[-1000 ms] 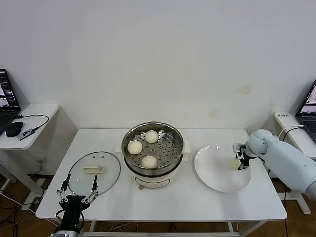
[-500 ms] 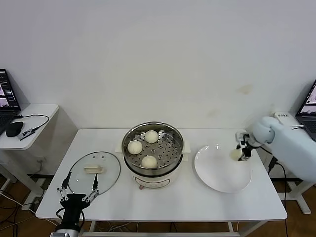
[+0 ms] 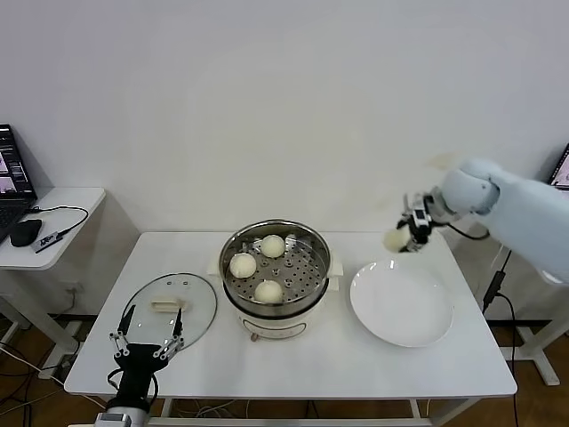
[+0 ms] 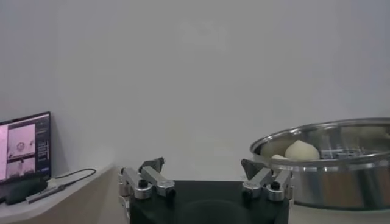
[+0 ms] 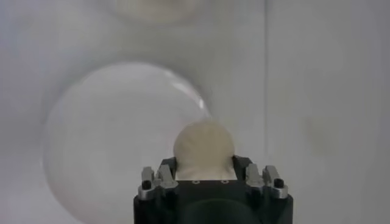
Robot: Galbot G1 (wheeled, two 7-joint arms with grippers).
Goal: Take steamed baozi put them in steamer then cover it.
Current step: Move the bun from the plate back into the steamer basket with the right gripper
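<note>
On the white table (image 3: 356,365), landmark is the steamer (image 3: 276,280), centre, open, three steamed baozi (image 3: 268,290) on its perforated tray. Left of it the cover (image 3: 169,307) lies flat, handle up, close to the table's front-left edge. Right of the steamer sits the white plate (image 3: 402,307), just beside it but not touching.

Change vs 1 s ago: right gripper (image 3: 409,233) was down on the plate's far-right side; it has come up and moved toward the steamer, now above the plate's rear rim, well clear of its surface. Jaws pinch the fourth baozi (image 5: 203,148); the wrist view shows the bun clamped between them with the plate below. Plate now holds nothing.

Left gripper (image 3: 147,342) sits at the front-left edge, near the cover's front rim, fingers spread, holding nothing; barely shifted.

Room: bare tabletop in front of the steamer and plate, open air between bun and steamer rim.
</note>
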